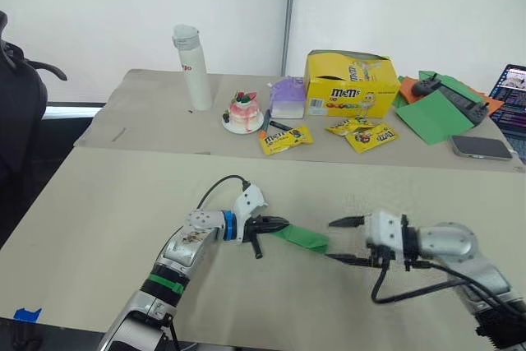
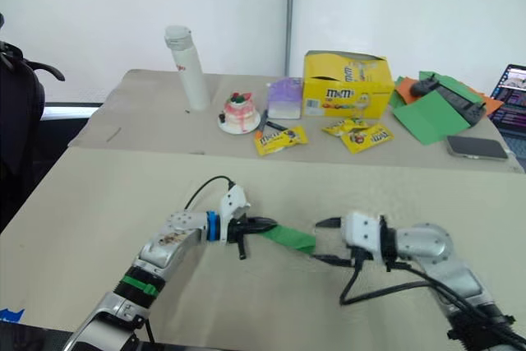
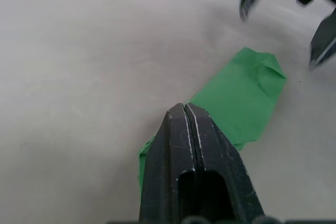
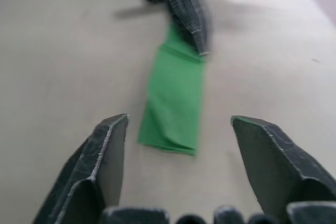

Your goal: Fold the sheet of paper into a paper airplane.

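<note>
Yellow candy box (image 1: 349, 84) reads "m&m's". Nearer than the box, left gripper (image 1: 275, 224) pinches the folded green paper, fingers closed; its long axis runs toward the right gripper (image 1: 348, 240), wide open, empty.

Your left gripper (image 3: 185, 109) is clamped on the near end of the folded green paper (image 3: 241, 95), which lies on the table (image 3: 79, 77); right gripper (image 3: 286, 22) is spread just beyond.

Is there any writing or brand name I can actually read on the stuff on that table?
"m&m's": on the front of the yellow candy box.
Yellow candy packets: printing too small to read.
White bottle: a small red mark, unreadable.
Laptop screen: text blurred.
</note>
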{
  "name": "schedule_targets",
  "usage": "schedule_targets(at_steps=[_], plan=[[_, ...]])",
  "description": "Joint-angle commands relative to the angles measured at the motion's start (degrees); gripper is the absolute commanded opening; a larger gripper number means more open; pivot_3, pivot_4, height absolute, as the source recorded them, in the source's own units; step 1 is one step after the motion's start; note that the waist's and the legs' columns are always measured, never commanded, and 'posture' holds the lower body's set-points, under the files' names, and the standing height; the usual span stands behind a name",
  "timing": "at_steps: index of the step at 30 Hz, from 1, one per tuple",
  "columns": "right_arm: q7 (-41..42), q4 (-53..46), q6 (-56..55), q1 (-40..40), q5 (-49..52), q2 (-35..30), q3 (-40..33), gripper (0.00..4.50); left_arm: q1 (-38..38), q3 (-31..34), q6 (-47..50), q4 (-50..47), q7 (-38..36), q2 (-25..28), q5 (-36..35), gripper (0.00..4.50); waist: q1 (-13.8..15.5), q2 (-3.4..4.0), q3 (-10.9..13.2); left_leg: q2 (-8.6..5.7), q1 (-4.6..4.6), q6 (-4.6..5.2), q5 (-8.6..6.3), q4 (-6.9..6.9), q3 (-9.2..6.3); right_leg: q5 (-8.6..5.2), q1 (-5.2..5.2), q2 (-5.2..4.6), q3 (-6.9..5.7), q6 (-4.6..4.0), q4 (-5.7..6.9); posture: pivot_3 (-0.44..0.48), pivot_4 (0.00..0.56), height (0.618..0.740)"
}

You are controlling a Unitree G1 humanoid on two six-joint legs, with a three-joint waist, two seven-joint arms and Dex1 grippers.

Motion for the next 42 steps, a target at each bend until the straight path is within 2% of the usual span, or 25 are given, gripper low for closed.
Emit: schedule_targets(at_steps=[1,2,9,10,16,23,29,42], plan=[[-2.9,-4.7,9.3,-2.3,4.2,2.3,-0.7,3.31,1.5,-1.9,2.2,2.4,-0.8,0.0,0.8,0.0,0.0,-0.01,0.0,0.01,0.0,0.0,0.0,0.0,0.0,0.0,0.0,0.01,0.0,0.0,0.0,0.0,0.15,0.74],[-3.9,-5.1,10.7,-3.1,3.5,3.5,0.3,2.67,1.4,-2.0,2.2,2.4,-0.9,-0.1,0.8,0.0,-0.1,-0.01,0.0,0.02,0.0,0.0,0.0,0.0,-0.01,0.0,-0.01,0.02,0.0,0.0,0.0,0.0,0.15,0.74],[-9.6,-3.8,16.1,-6.2,-2.1,11.8,6.4,0.28,1.1,-2.3,3.2,2.5,-0.8,-0.3,1.1,0.0,0.2,0.19,-0.1,-0.06,-0.2,0.0,0.0,0.01,0.0,0.0,-0.18,0.04,-0.04,0.03,-0.04,0.0,0.15,0.74],[-10.2,-3.1,16.4,-5.7,-3.3,12.9,7.9,0.04,1.0,-2.5,3.9,2.4,-0.7,-0.3,1.3,0.0,0.2,0.19,-0.1,-0.07,-0.21,0.0,0.0,0.01,0.0,0.0,-0.18,0.05,-0.05,0.04,-0.03,0.0,0.15,0.74],[-14.1,1.2,16.6,-5.6,-8.8,16.0,10.0,0.04,0.6,-3.0,5.5,1.9,-0.9,0.1,1.6,0.0,0.1,0.17,-0.1,-0.1,-0.18,0.0,0.0,0.05,0.0,-0.01,-0.16,0.09,-0.04,0.06,-0.01,0.0,0.15,0.74],[-14.2,2.8,16.1,-2.7,-10.9,13.7,9.1,0.04,0.6,-1.1,4.8,0.3,-1.7,-0.8,-1.0,0.0,0.2,0.06,-0.2,-0.08,-0.07,0.0,0.0,0.06,-0.02,-0.01,-0.06,0.12,-0.05,0.07,-0.02,0.0,0.15,0.74],[-14.3,1.1,16.9,-1.0,-10.4,13.5,8.3,0.04,-1.2,-3.0,2.6,2.8,-1.4,-1.4,1.9,0.0,0.5,0.04,-0.2,-0.1,-0.08,0.0,0.0,0.06,-0.02,-0.01,-0.05,0.12,-0.05,0.08,-0.03,0.0,0.15,0.74],[-13.6,-2.4,16.1,4.8,-7.2,10.0,0.6,0.04,-2.2,-4.0,2.9,5.5,-1.1,-3.6,3.1,0.0,1.0,-0.05,-0.2,-0.22,-0.2,0.0,0.0,0.21,-0.14,0.0,0.03,0.06,-0.04,0.2,-0.1,0.0,0.15,0.74]])
